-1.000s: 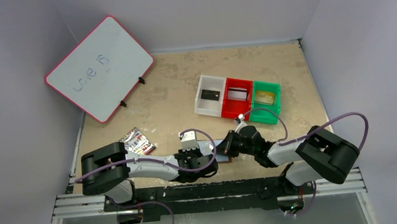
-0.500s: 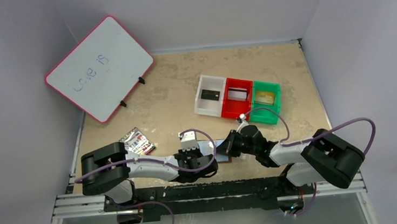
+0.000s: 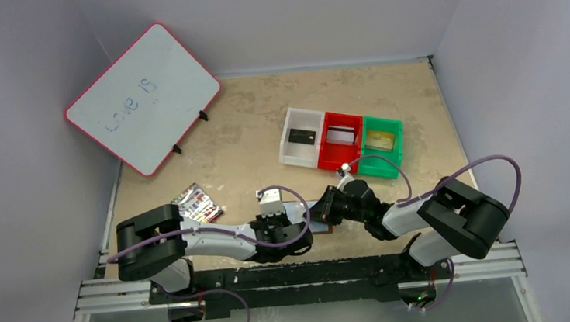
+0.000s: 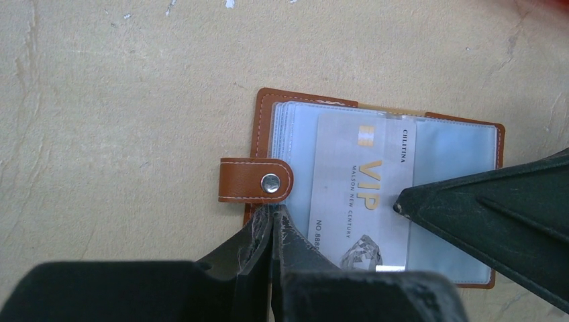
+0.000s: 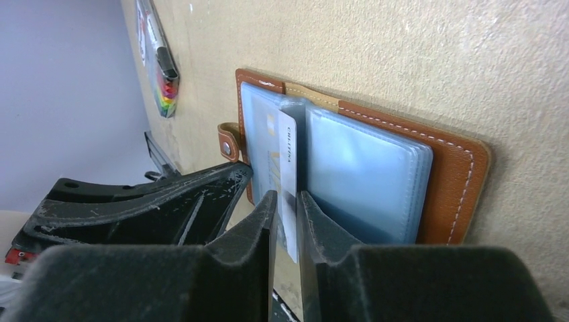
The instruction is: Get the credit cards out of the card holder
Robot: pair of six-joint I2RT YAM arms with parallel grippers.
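The brown leather card holder [image 3: 319, 215] lies open near the table's front edge, with bluish sleeves showing [image 4: 456, 161]. My left gripper [image 4: 272, 213] is shut on its left edge, just under the snap tab [image 4: 255, 180]. My right gripper [image 5: 287, 201] is slightly open around a pale silvery card printed "VIP" [image 4: 362, 174]. That card lies partly out of a sleeve [image 5: 286, 154]. The holder's right cover [image 5: 449, 181] lies flat. A black card [image 3: 300, 136], a silvery striped card [image 3: 340, 135] and a gold card [image 3: 379, 140] lie in the bins.
The white bin [image 3: 291, 119], the red bin [image 3: 344, 118] and the green bin [image 3: 384, 124] stand in a row behind the holder. A white pack with rainbow stripes [image 3: 198, 203] lies at the left. A whiteboard [image 3: 144, 95] leans at the back left.
The right arm's elbow swung right, then back left. Both grippers stay at the card holder, the left still shut, the right now slightly open.
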